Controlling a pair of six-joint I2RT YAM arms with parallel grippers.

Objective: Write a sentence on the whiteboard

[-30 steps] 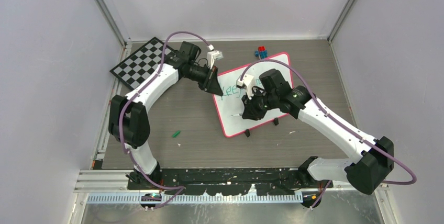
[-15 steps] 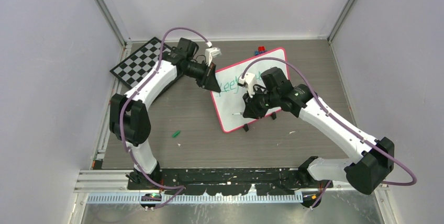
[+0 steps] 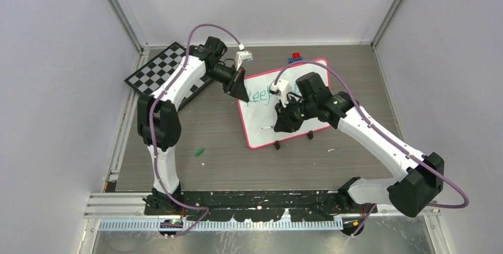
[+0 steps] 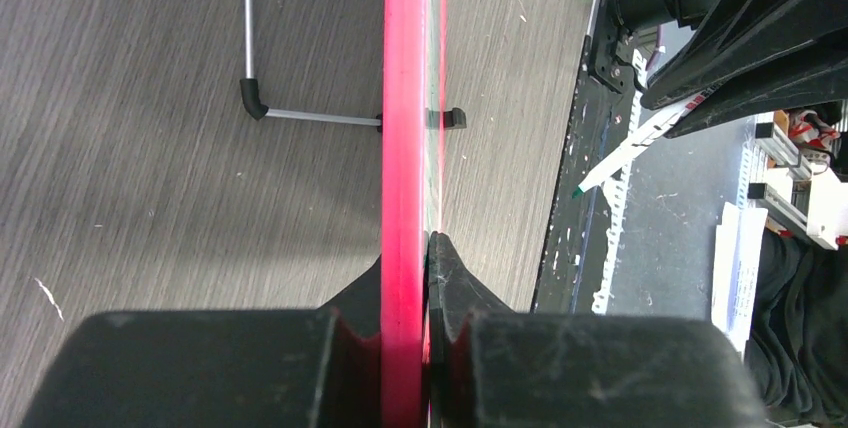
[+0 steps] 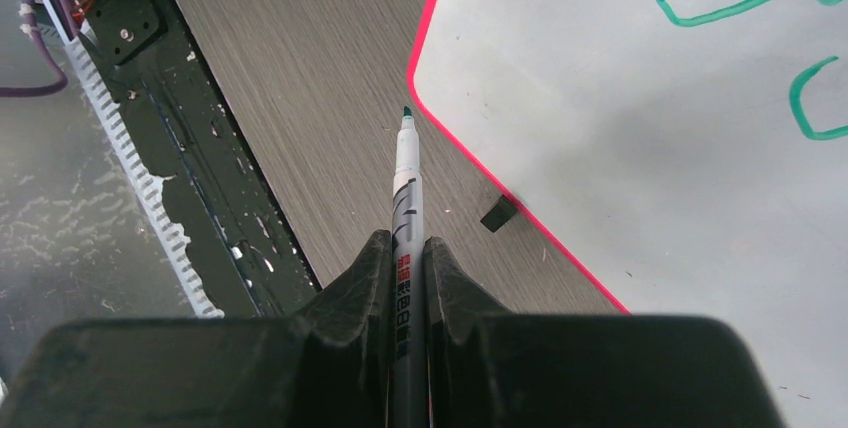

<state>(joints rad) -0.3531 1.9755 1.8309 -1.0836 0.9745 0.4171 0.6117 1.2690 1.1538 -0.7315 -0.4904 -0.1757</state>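
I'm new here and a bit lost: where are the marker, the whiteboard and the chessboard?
marker (image 5: 405, 173): right wrist view, on its white barrel.
whiteboard (image 3: 256, 117): top view, bare white surface near its left edge.
chessboard (image 3: 155, 71): top view, middle of its checkered squares.

Chessboard far left, blocks far centre (green cap nearer).

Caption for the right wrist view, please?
Right claw grips a marker, its green tip just off the whiteboard's pink-rimmed corner.

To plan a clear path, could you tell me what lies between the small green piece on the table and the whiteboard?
Only bare table lies between the green piece and the whiteboard, seen in the top view.
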